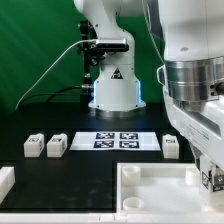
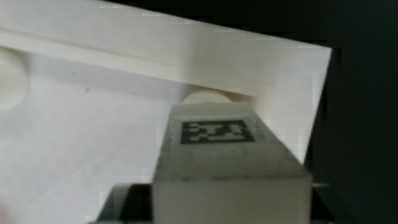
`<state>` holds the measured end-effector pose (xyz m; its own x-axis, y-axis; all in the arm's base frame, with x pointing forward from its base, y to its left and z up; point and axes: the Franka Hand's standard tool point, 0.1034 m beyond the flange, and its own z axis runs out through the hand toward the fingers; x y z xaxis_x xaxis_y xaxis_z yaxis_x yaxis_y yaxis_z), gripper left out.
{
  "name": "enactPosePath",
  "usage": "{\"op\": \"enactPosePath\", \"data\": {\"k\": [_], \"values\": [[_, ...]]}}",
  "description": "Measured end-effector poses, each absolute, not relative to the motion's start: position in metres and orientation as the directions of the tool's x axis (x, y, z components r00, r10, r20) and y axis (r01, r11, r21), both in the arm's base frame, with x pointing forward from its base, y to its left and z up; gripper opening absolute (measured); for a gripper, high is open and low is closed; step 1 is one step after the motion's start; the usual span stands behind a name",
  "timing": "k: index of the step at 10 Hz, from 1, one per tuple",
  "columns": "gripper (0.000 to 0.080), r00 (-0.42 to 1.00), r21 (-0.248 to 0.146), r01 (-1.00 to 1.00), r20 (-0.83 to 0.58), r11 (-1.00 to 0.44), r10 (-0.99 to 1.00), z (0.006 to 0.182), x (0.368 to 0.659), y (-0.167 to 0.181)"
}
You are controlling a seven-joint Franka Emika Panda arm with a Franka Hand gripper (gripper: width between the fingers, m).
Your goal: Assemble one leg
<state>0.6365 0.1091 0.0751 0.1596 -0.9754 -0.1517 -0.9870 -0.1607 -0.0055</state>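
In the wrist view my gripper (image 2: 222, 203) is shut on a leg (image 2: 221, 165), a white blocky peg with a black-and-white tag facing the camera. Its dark fingers (image 2: 135, 203) press on both sides of the peg. The peg's far end sits over a corner of the large white tray-like part (image 2: 89, 120), by its raised rim; I cannot tell whether they touch. In the exterior view the gripper (image 1: 208, 178) is low at the right, over the tray-like part (image 1: 150, 172). Three more legs lie on the table: two at the left (image 1: 33, 146) (image 1: 55, 146) and one at the right (image 1: 171, 146).
The marker board (image 1: 118, 140) lies flat in the middle of the table, in front of the robot base (image 1: 113, 90). Another white part (image 1: 5, 181) shows at the exterior view's lower left edge. The table is black.
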Motion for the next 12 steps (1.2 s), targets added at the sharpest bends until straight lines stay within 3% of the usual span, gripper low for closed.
{"op": "enactPosePath", "data": {"k": [1, 2, 3, 4, 5, 7, 8, 10, 11, 12], "values": [[0.0294, -0.105, 0.029, -0.994, -0.163, 0.102, -0.981, 0.074, 0.636, 0.111], [0.0294, -0.272, 0.055, -0.962, -0.158, 0.267, -0.949, 0.075, 0.636, 0.112], [0.0294, -0.208, 0.045, -0.978, -0.16, 0.203, -0.965, 0.074, 0.636, 0.112], [0.0493, -0.147, 0.036, -0.989, -0.163, 0.143, -0.976, 0.074, 0.635, 0.113], [0.0599, 0.098, -0.001, -0.995, -0.165, -0.099, -0.981, 0.075, 0.633, 0.126], [0.0647, 0.552, -0.059, -0.834, -0.114, -0.549, -0.826, 0.077, 0.634, 0.131], [0.0649, 0.703, -0.075, -0.711, -0.097, -0.699, -0.705, 0.076, 0.633, 0.13], [0.0649, 0.87, -0.092, -0.492, -0.07, -0.866, -0.488, 0.075, 0.634, 0.126], [0.0649, 0.978, -0.08, -0.207, -0.034, -0.975, -0.205, 0.073, 0.635, 0.111], [0.0649, 0.996, -0.08, -0.083, -0.022, -0.993, -0.082, 0.072, 0.637, 0.103]]}}
